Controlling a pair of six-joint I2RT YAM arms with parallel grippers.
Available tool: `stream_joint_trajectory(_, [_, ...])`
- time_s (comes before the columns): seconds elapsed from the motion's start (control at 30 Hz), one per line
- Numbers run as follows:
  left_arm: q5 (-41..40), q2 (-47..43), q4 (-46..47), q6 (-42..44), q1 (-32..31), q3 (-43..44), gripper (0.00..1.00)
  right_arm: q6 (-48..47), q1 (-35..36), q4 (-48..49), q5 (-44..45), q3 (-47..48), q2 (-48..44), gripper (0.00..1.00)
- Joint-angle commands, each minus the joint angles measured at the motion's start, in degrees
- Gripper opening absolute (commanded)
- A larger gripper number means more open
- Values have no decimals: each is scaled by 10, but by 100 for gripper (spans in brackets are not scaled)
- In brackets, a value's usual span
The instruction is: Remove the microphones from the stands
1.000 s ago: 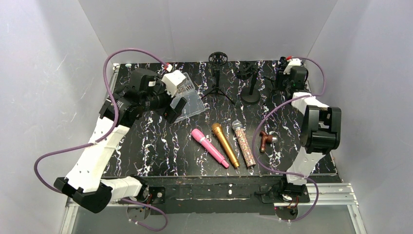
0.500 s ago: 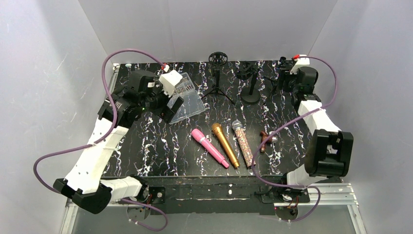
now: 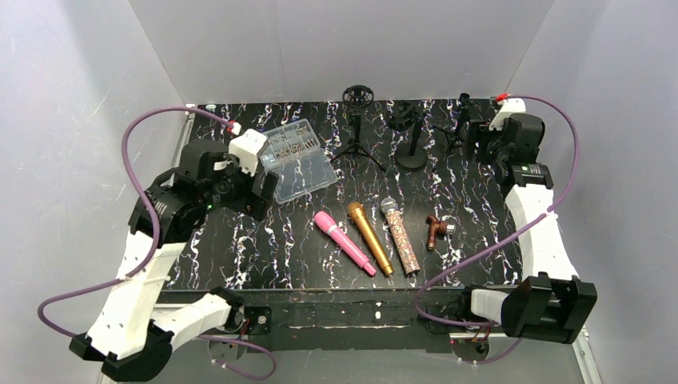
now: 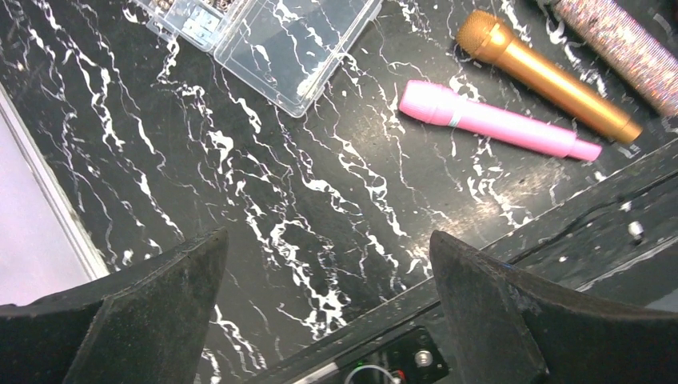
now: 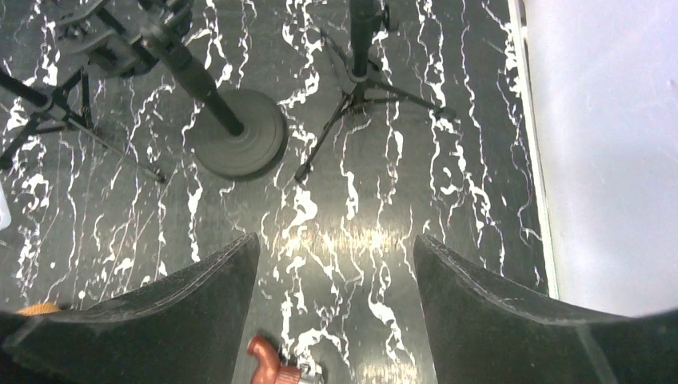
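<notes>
Three microphones lie flat side by side near the front of the table: pink (image 3: 344,242), gold (image 3: 369,238) and glittery (image 3: 400,235). At the back stand a tripod stand (image 3: 357,132) with a ring holder, a round-base stand (image 3: 412,148) and a small tripod stand (image 3: 461,120). No holder has anything in it. My right gripper (image 3: 482,138) hangs open, raised just right of the small tripod (image 5: 364,72), nothing between its fingers. My left gripper (image 3: 260,188) is open over bare table, left of the pink microphone (image 4: 496,124).
A clear plastic box (image 3: 298,160) of small parts lies at the back left, just beyond my left gripper. A small red-brown piece with a silver tip (image 3: 437,230) lies right of the glittery microphone. White walls close in the black marbled table (image 3: 240,240) on three sides.
My right gripper drew back to the right, away from the small tripod, and opened wider. My left arm pulled back left and toward the front, off the clear box.
</notes>
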Motion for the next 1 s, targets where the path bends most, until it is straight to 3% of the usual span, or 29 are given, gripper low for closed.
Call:
stream_joint_trajectory(0.0, [6,-11,-17,-69,11,-9,98,-1,-3,-104,0,31,-33,79])
stream_joint_trajectory(0.37, [-97,-20,35,-142,66,-67,98,-44,-3,-170,7,-16,-172,86])
stream_joint_trajectory(0.97, [-100,-84,178,-101,127,-258,98,-33,-5,-137,-11,-121,-324,90])
